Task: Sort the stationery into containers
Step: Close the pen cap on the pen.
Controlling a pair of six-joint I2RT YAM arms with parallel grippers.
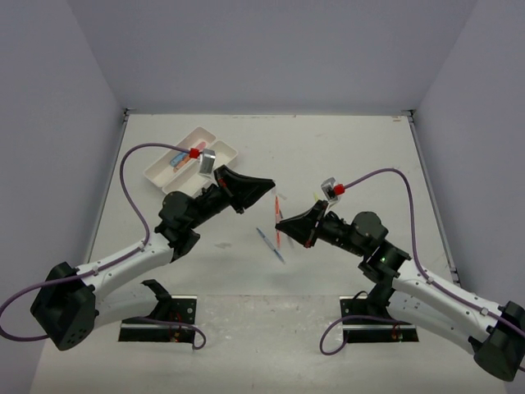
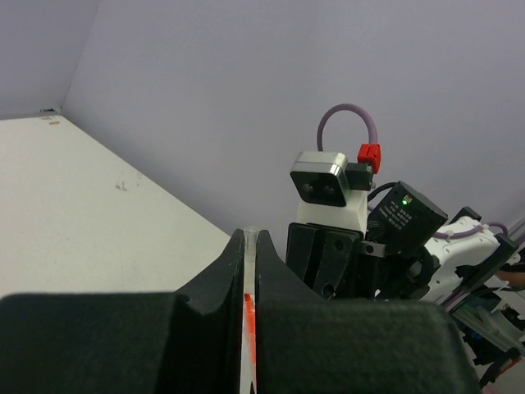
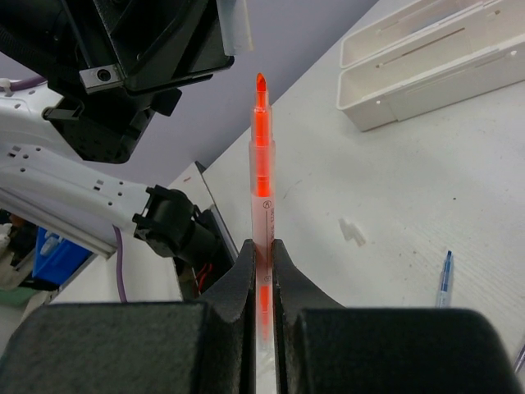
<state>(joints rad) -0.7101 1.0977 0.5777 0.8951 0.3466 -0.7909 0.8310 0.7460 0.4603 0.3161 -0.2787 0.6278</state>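
On the desk [image 1: 344, 156], a little ahead of the arm bases, we saw a thin blue pen [image 1: 269, 244] lying flat near the middle, touching nothing that we could make out. Just above and beyond it, the right jaws were pinched narrow on the clear barrel of an orange marker [image 3: 261, 164]. They gripped it near its middle, so it stuck out on both sides of the fingertips with its bare orange tip pointing away from the wrist. A small white scrap [image 3: 351, 230] lay on the desk between the pen and the far containers.

Farther on, the left jaws were pressed together on a thin clear piece [image 3: 234, 25] with an orange streak. It poked out beyond the fingertips, close to the marker's tip but apart from it. We could not tell what that piece was.

Farthest back, toward the left of the desk, two white trays [image 1: 199, 131] sat side by side. The outer one held something blue and something orange-red, too small for us to name.
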